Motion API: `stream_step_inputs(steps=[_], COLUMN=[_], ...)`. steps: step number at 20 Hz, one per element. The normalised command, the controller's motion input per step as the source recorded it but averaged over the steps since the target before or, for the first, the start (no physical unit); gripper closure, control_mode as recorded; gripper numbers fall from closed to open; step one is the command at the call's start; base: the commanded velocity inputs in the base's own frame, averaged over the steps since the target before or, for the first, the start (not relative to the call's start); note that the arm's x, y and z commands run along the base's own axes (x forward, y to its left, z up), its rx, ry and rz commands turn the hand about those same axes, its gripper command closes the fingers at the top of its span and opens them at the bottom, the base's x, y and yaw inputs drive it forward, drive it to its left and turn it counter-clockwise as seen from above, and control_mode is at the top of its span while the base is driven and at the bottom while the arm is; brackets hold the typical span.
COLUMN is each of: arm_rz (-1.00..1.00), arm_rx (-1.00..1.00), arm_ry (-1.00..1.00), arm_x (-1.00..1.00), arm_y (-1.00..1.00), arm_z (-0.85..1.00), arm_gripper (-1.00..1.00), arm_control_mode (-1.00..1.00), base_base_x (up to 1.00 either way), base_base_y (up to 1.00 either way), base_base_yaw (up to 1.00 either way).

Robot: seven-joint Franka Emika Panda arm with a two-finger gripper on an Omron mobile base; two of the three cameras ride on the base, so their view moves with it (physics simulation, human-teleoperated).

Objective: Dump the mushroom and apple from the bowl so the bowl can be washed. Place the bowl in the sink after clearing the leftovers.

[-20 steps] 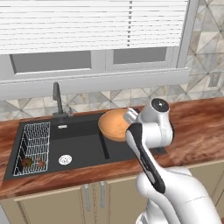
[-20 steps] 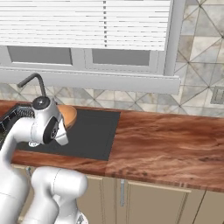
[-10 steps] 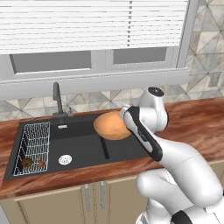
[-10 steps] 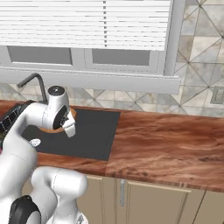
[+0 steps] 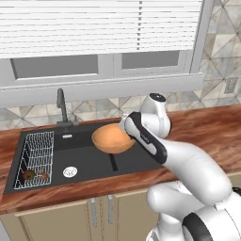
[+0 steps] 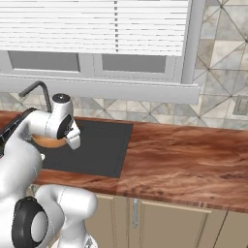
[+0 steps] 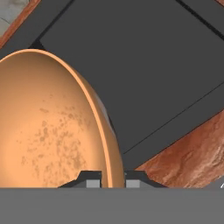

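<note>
Over the sink (image 5: 89, 157), the gripper (image 7: 109, 180) has its jaws clamped on the rim of the tilted bowl (image 5: 112, 138), held clear of the basin floor.

We see a white wire rack (image 5: 33, 157) standing at the left end of the black basin, with two small dark items (image 5: 36, 175) lying in its near corner, too small for us to name. A dark curved faucet (image 5: 61, 108) rises behind it. The reddish wood countertop (image 6: 193, 160) runs off to the right, with pale cabinet doors (image 6: 160, 225) below. Behind, we find patterned grey tiles (image 6: 218, 106), a wall outlet (image 5: 230, 85), and a window with white blinds (image 5: 94, 26).
</note>
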Motion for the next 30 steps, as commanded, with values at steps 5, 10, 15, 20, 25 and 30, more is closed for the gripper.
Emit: stream_step_inputs(steps=[5, 10, 15, 20, 25, 30], arm_rz=[0.01, 0.02, 0.03, 0.02, 0.02, 0.01], arm_rx=[0.0, 0.0, 0.0, -0.01, 0.0, -0.01], arm_ry=[0.0, 0.02, 0.0, 0.01, 0.03, 0.03], arm_x=[0.25, 0.1, 0.14, 0.09, 0.1, 0.1], arm_y=[0.49, 0.33, 0.18, 0.07, 0.1, 0.16], arm_z=[-0.31, -0.34, 0.0, -0.18, -0.04, -0.02], arm_gripper=[1.0, 1.0, 1.0, 1.0, 1.0, 1.0], arm_control_mode=[-1.0, -1.0, -1.0, -1.0, -1.0, -1.0], base_base_x=[0.0, 0.0, 0.0, 0.0, 0.0, 0.0], base_base_y=[0.0, 0.0, 0.0, 0.0, 0.0, 0.0], base_base_yaw=[0.0, 0.0, 0.0, 0.0, 0.0, 0.0])
